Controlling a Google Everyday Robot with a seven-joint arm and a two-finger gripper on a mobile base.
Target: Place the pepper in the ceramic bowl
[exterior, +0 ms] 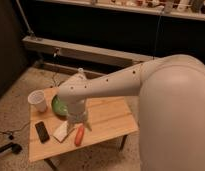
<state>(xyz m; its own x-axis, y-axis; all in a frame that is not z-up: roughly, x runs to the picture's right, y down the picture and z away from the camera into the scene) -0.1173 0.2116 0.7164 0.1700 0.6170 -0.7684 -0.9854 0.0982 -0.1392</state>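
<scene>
The red-orange pepper point(79, 135) lies on the wooden table point(108, 120) near its front edge, beside a white pad. The green ceramic bowl point(57, 106) sits behind it at the table's left, and my arm's wrist hides part of it. My gripper point(79, 125) hangs from the white arm straight above the pepper's upper end. It is open, its fingers splayed, and holds nothing.
A white paper cup point(38, 101) stands at the table's back left corner. A black phone point(42, 131) and a white rectangular pad point(62, 131) lie left of the pepper. My bulky white arm point(171, 110) fills the right. Speckled floor surrounds the table.
</scene>
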